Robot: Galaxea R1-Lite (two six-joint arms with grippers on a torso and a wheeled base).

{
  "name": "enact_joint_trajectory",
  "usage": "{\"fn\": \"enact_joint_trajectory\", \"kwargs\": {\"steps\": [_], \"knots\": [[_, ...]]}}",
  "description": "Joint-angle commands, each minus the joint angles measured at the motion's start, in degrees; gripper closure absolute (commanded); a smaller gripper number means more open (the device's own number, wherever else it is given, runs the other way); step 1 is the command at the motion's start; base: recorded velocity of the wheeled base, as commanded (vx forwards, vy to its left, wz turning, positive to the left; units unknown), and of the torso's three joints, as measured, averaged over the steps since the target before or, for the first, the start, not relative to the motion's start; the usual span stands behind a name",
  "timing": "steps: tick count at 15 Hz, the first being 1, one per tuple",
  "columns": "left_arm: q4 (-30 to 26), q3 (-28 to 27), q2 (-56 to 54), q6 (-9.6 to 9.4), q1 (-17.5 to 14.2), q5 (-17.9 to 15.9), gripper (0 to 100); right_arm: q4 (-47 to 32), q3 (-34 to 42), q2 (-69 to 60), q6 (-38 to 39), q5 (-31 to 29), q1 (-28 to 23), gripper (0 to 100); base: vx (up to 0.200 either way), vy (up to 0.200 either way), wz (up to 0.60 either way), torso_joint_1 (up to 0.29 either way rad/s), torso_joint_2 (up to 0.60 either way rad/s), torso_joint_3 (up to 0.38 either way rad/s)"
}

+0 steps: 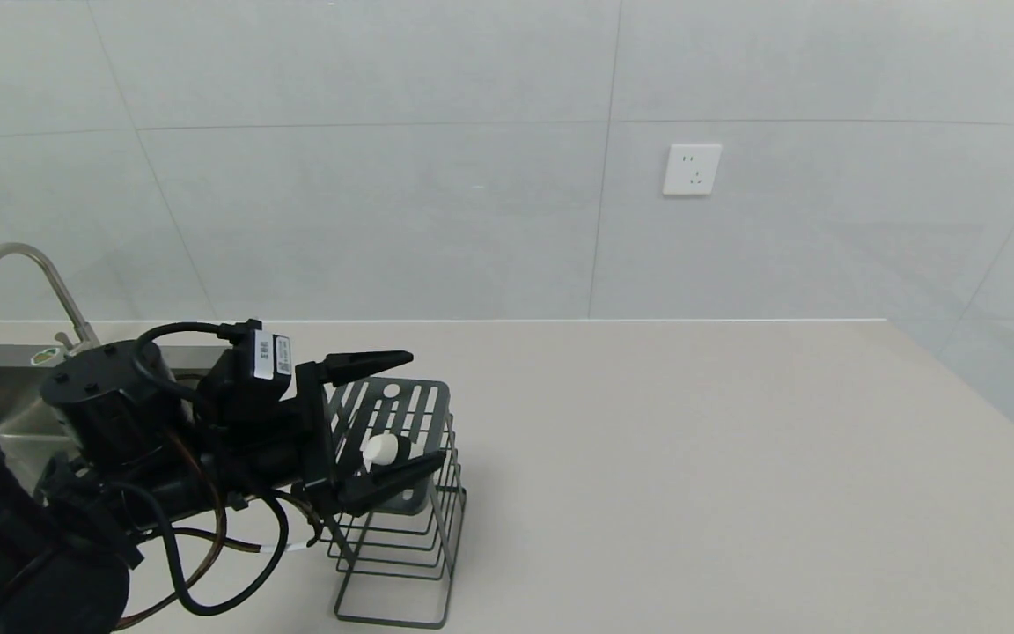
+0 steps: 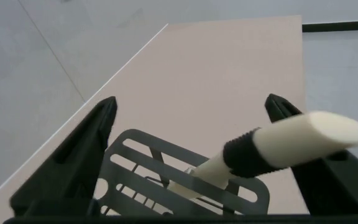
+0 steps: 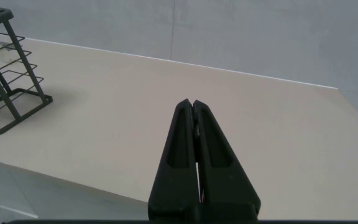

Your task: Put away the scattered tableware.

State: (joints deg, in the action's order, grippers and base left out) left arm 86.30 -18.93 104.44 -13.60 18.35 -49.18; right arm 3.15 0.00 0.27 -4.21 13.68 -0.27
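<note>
In the lower left of the head view, the left gripper (image 1: 426,407) hangs with its jaws spread wide over a dark wire cutlery rack with a slotted metal top (image 1: 432,387). A white-handled utensil with a black band (image 1: 379,451) stands tilted in the rack's slots, its handle between the fingers. The rack sits on a beige countertop (image 1: 692,458). The right gripper (image 3: 193,109) is pressed closed above the counter, holding nothing.

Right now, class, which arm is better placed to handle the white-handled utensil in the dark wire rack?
Left. The open left end effector straddles the white-handled utensil in the dark wire rack; the right end effector is shut over beige countertop, apart from it.
</note>
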Motion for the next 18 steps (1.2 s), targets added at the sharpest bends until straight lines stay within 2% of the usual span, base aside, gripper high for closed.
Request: {"fn": "enact_joint_trajectory", "kwargs": {"steps": [1, 4, 6, 11, 16, 18], "knots": [[0.01, 0.12, -1.08, -0.11, -0.24, 0.13, 0, 0.02, 0.00, 0.17, -0.01, 0.03, 0.00, 100, 0.000, 0.000, 0.00, 0.000, 0.00, 0.000], [0.01, 1.79, -3.01, -0.19, -0.15, 0.31, 0, 0.02, 0.00, 0.08, -0.01, 0.03, 0.00, 100, 0.000, 0.000, 0.00, 0.000, 0.00, 0.000], [0.01, 5.75, -7.23, -0.11, -0.07, 0.31, 0, 0.02, 0.00, 0.08, -0.01, 0.03, 0.00, 100, 0.000, 0.000, 0.00, 0.000, 0.00, 0.000], [-0.16, 10.41, -15.58, -0.11, 0.46, 0.40, 0, 0.02, 0.00, 0.08, 0.07, 0.03, 0.00, 100, 0.000, 0.000, 0.00, 0.000, 0.00, 0.000], [-0.60, 18.93, -27.80, -0.11, 0.20, 0.66, 0, 0.02, 0.00, 0.08, 0.07, 0.03, 0.00, 100, 0.000, 0.000, 0.00, 0.000, 0.00, 0.000], [-1.22, 18.93, -32.81, 0.51, -0.33, 1.01, 0, 0.02, 0.00, 0.08, 0.07, 0.03, 0.00, 100, 0.000, 0.000, 0.00, 0.000, 0.00, 0.000]]}}
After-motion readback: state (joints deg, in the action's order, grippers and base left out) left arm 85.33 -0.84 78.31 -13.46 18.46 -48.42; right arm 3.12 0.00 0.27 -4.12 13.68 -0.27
